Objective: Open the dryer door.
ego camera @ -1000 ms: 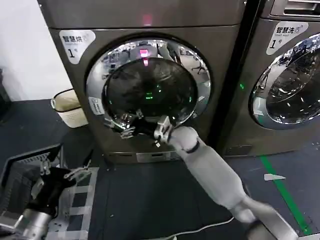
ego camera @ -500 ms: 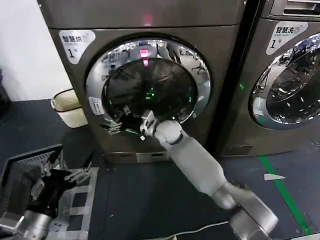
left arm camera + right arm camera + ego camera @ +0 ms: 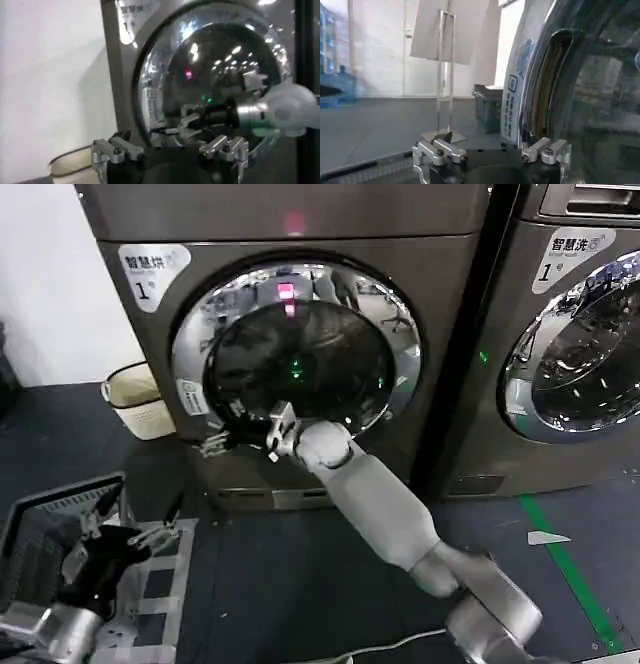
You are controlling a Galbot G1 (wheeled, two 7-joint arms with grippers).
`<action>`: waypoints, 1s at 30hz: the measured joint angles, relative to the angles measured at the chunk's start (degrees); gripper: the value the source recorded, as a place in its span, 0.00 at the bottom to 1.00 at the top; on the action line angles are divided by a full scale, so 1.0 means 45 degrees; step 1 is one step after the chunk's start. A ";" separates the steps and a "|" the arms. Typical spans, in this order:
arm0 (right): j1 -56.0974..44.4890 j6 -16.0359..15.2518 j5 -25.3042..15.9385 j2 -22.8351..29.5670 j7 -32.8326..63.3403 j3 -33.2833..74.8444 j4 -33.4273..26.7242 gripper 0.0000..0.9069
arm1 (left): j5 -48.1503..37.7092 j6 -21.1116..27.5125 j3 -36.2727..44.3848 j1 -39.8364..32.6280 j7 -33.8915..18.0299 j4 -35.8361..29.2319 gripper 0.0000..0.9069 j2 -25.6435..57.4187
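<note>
The dryer door (image 3: 300,354) is a wide chrome ring around dark domed glass on the left machine. It looks shut against the machine's front. My right arm reaches in from the lower right. Its gripper (image 3: 222,441) is open at the ring's lower left edge, beside a white sticker (image 3: 193,396). In the right wrist view the gripper (image 3: 492,152) has one finger (image 3: 545,150) by the ring (image 3: 535,100), just under a recess in the rim. My left gripper (image 3: 135,519) hangs open and empty low on the left. The left wrist view shows the left gripper (image 3: 170,149) facing the door (image 3: 220,65) and the right gripper (image 3: 182,125).
A second chrome-ringed machine (image 3: 580,344) stands close on the right. A beige bin (image 3: 135,399) sits by the wall left of the dryer. A dark grey plastic basket (image 3: 40,524) lies under my left arm. Green tape (image 3: 565,569) and a white cable (image 3: 400,646) cross the dark floor.
My right gripper has slid left along the door's lower rim, from under the glass to the ring's lower left edge. The left arm has barely moved.
</note>
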 joint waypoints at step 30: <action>-0.2920 0.0279 0.1631 -0.3635 -0.6604 0.1679 0.4990 1.00 | -0.3382 -0.1321 -0.1222 -0.3076 0.2283 0.4450 1.00 0.3174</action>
